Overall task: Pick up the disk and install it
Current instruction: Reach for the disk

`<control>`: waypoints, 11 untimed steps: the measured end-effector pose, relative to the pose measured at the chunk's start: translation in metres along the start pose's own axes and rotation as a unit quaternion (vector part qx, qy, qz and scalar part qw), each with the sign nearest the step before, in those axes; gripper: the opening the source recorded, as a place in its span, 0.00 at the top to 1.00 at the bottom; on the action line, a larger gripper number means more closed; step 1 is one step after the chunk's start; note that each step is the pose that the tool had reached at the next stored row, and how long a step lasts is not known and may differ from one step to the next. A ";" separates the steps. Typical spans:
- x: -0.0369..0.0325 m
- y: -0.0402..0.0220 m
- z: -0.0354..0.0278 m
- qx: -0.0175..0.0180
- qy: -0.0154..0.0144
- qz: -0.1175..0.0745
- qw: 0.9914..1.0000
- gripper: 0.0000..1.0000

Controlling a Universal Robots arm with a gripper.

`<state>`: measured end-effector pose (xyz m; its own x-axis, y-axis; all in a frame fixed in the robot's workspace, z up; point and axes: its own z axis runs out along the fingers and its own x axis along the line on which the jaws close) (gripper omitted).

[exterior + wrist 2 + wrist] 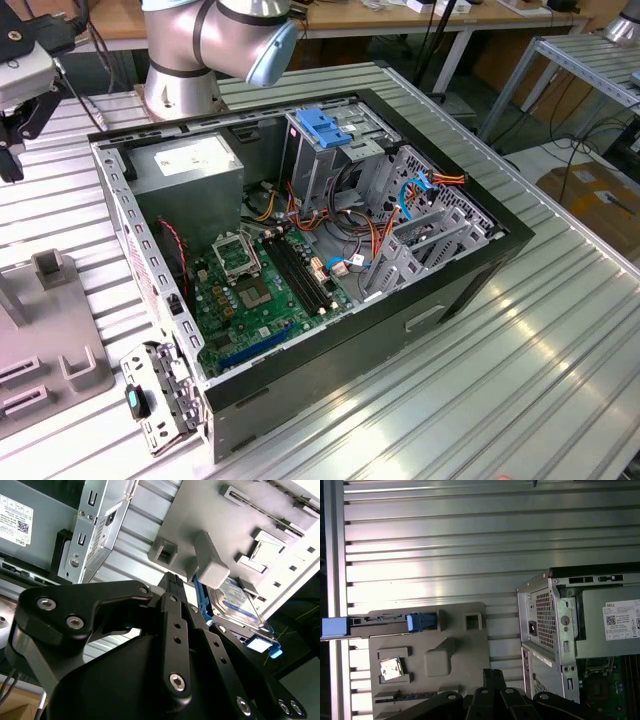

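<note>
The disk (235,599), a flat metal drive with a white-and-blue label and blue side rails, stands on edge in a slot of the grey holder plate (210,525). The first wrist view shows the disk (385,622) edge-on along one side of the plate (455,650). My gripper (172,580) hangs above the plate, apart from the disk, with its black fingers closed together and nothing between them. In the first wrist view the gripper (493,672) points at the plate's middle. In the exterior view the gripper (10,150) is at the far left edge, above the plate (45,350).
An open computer case (470,270) lies on the ribbed aluminium table (520,380), showing a green motherboard (250,290). Inside are a grey power supply box (190,165), a grey cage topped by a blue latch (325,125) and loose cables. The arm's base (185,60) stands behind the case.
</note>
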<state>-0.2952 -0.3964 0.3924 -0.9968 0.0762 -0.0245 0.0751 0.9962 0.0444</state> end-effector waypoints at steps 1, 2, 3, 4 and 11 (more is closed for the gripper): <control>0.0021 -0.0002 0.0000 0.000 0.000 0.000 1.000 0.89; 0.0039 -0.0003 0.0000 0.000 0.000 0.000 1.000 0.89; 0.0071 -0.0005 -0.0001 0.000 0.000 0.000 1.000 0.89; 0.0098 -0.0007 -0.0001 0.000 0.000 0.000 1.000 0.89; 0.0352 -0.0026 0.0004 0.000 0.000 0.000 1.000 0.89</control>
<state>-0.3305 -0.3963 0.3911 -0.9968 0.0762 -0.0245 0.0751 0.9962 0.0444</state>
